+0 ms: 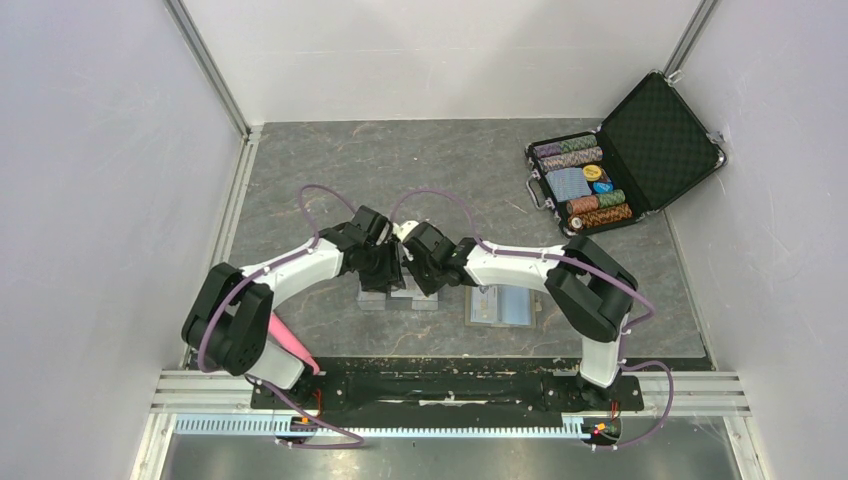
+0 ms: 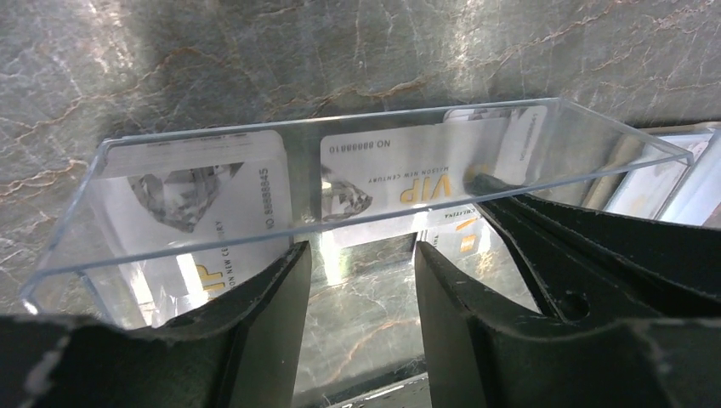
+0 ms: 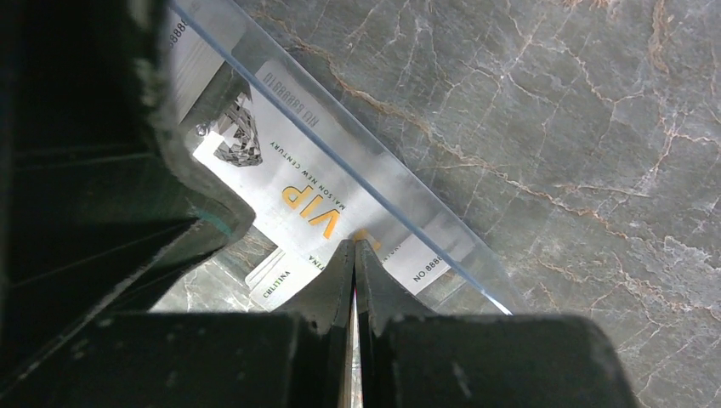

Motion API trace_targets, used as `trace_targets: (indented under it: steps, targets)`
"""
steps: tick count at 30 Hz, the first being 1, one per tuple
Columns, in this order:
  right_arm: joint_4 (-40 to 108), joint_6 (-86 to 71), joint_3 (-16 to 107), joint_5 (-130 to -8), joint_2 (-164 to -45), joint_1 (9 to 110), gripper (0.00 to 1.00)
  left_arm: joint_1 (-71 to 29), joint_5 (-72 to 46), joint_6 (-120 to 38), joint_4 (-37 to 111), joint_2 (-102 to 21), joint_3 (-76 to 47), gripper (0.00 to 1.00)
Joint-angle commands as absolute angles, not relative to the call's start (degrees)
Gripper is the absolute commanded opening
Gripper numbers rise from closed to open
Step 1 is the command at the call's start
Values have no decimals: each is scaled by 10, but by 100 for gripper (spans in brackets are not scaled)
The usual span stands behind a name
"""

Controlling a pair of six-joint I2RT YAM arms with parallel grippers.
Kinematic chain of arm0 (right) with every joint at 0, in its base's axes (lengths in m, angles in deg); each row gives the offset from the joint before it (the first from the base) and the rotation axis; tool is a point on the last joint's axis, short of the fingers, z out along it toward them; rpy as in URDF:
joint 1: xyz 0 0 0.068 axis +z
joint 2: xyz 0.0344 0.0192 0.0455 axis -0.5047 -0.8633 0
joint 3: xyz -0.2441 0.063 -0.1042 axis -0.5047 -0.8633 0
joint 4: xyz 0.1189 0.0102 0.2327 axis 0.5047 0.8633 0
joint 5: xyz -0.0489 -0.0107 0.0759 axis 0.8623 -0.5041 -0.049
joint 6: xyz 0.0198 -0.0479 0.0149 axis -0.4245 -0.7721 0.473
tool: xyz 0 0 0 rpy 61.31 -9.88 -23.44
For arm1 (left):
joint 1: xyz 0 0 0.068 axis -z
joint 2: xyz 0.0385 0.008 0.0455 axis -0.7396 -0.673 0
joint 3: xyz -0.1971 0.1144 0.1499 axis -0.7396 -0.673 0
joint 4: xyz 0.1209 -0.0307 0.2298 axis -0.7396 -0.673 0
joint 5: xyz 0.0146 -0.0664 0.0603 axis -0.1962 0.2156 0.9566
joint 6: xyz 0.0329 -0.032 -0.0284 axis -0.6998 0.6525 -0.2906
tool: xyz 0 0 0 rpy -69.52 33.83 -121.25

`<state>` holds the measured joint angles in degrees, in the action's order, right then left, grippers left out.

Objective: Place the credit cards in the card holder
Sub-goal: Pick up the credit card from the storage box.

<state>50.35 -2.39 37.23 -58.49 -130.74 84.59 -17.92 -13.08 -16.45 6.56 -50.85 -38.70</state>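
Note:
In the left wrist view two whitish credit cards with gold VIP print lean inside a clear plastic case (image 2: 587, 140): one credit card (image 2: 200, 200) on the left, the other credit card (image 2: 400, 174) on the right. My left gripper (image 2: 359, 255) hangs open just before the case, with only table between its fingers. My right gripper (image 3: 354, 245) is shut, its tips resting against the right credit card (image 3: 306, 204). From above, the left gripper (image 1: 385, 270) and right gripper (image 1: 415, 268) meet over the clear case (image 1: 372, 298). The card holder (image 1: 500, 305) lies open to the right, pale blue pockets up.
An open black poker-chip case (image 1: 625, 150) stands at the back right, near the white wall. The grey marbled table (image 1: 400, 170) ends at a black rail by the arm bases.

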Motion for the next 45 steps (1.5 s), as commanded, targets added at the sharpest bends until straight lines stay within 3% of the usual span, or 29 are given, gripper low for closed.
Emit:
trace_targets:
  steps: [1,13,23,33,40,45]
  targets:
    - [589,-39,342,-543,-1313,841,0,-179,-88,-150,63,-532,-372,57]
    - [581,-31,329,-575,-1314,841,0,-157,-93,-147,81,-593,-355,57]
    - [571,-22,328,-605,-1309,834,0,-157,-167,-119,163,-511,-386,44]
    - [546,-2,316,-663,-1283,815,0,-158,-212,-82,229,-448,-421,42]
    - [521,16,298,-698,-1258,797,0,-159,-247,-66,271,-475,-438,40]
    - [509,21,288,-712,-1249,789,0,-159,-266,-62,319,-487,-458,29]
